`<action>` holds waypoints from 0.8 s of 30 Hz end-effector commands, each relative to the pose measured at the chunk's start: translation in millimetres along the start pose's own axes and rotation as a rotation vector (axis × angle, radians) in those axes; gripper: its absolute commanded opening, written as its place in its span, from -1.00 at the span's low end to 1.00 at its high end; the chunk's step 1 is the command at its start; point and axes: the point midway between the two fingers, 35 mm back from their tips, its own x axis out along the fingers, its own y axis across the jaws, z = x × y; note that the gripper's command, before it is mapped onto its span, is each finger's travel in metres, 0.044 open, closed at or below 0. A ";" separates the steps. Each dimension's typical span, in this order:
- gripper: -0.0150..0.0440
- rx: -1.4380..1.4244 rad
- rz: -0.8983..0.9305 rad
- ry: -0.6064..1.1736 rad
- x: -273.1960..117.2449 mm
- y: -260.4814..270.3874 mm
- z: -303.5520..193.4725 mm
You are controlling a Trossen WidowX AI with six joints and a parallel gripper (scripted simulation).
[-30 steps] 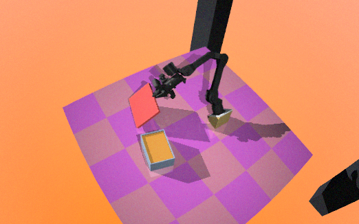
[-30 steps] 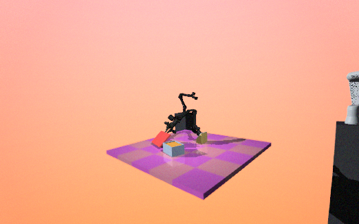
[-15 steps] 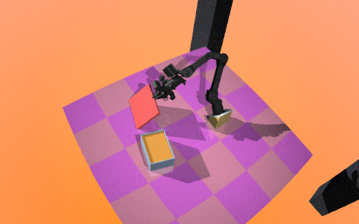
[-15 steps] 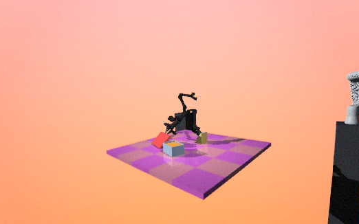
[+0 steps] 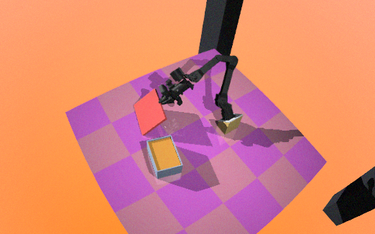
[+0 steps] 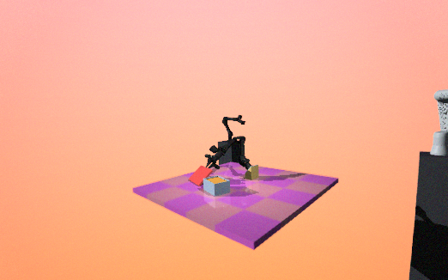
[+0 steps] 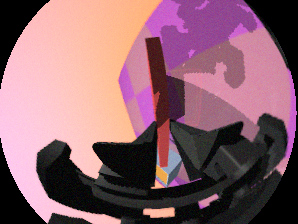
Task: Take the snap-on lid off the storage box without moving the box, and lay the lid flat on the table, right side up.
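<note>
The storage box [image 5: 169, 174] [image 6: 216, 188] [image 7: 174, 168] is blue-grey with an orange inside and stands open on the checkered table. The red lid [image 5: 149, 113] [image 6: 200, 175] [image 7: 160, 105] is off the box, steeply tilted in the air behind it. My gripper [image 5: 160, 102] [image 6: 208, 166] [image 7: 162, 123] is shut on one edge of the lid. In the wrist view the lid shows edge-on as a narrow strip between the fingers. Whether the lid's lowest corner touches the table cannot be told.
A yellowish wedge-like block [image 5: 230, 125] [image 6: 252, 173] stands on the checkered table [image 5: 231, 215] [image 6: 251, 234] near the arm's base, right of the box. A dark pillar [image 5: 368, 194] is at the right in the top view. A pale arm on a dark pillar [image 6: 437, 189] stands off the table in the exterior view.
</note>
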 end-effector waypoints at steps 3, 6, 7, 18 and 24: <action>-0.49 -0.005 -0.008 0.004 4.6 -6.8 -1.9; -0.49 -0.005 -0.008 0.004 6.1 -8.7 -1.9; -0.49 -0.005 -0.008 0.004 6.6 -9.3 -1.9; -0.49 -0.006 -0.008 0.003 12.1 -16.0 -1.8; -0.49 -0.006 -0.008 0.003 15.2 -19.7 -1.8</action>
